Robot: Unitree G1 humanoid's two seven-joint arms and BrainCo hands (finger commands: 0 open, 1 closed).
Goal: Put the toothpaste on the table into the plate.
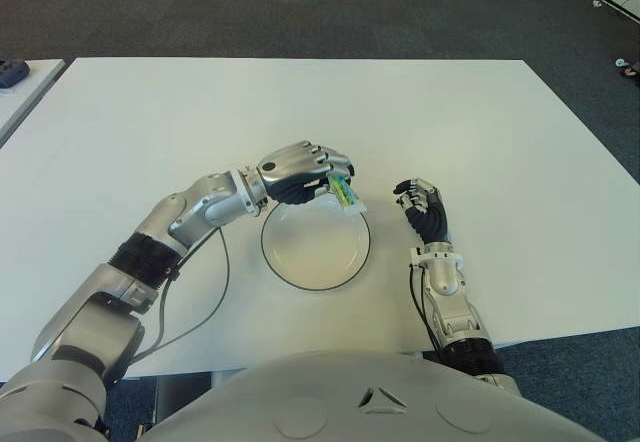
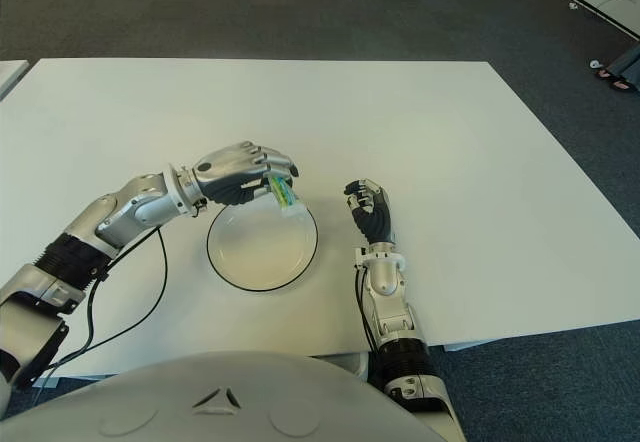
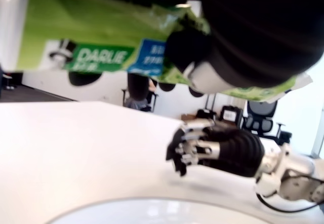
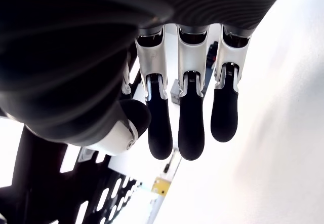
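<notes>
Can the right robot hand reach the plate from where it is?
Probably yes: the right robot hand sits beside the plate, with only bare table between.

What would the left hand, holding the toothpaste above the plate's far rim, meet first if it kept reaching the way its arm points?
Probably the right hand, beyond the plate. The left hand carries the toothpaste higher, so depth is uncertain.
</notes>
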